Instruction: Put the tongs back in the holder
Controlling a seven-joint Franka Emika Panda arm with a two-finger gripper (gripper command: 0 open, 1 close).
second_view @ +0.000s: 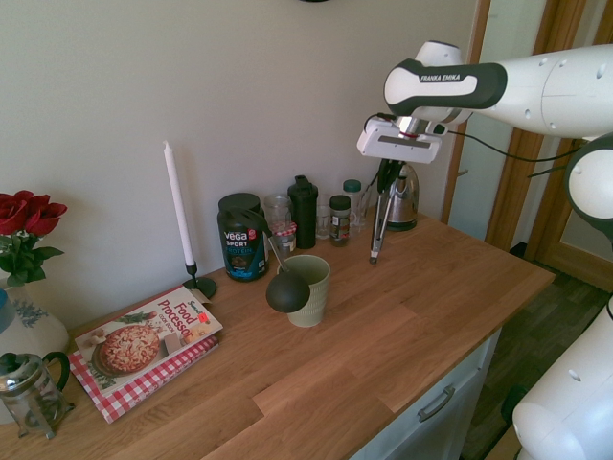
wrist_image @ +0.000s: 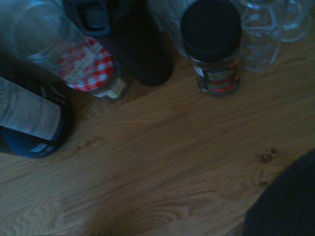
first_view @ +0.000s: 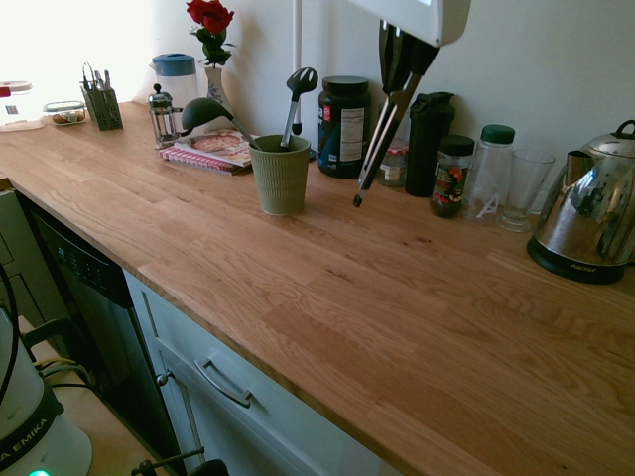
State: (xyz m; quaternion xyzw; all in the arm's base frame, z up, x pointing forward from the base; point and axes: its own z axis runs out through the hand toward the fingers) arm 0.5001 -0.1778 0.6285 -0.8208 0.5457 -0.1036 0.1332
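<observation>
Tongs [second_view: 382, 222] hang tips down, clamped in the jaws [second_view: 389, 165], above the table [second_view: 383, 326], near but apart from the green holder [second_view: 307, 291], on its kettle side. In the holder: black ladle [second_view: 287, 290] and grey-handled utensil [first_view: 302, 83], heads up. Out from the holder: cookbooks [second_view: 148, 350] lying to one side; behind it, the protein tub [second_view: 243, 237]; beyond the tongs, well apart from the holder, the metal kettle [first_view: 588, 208].
</observation>
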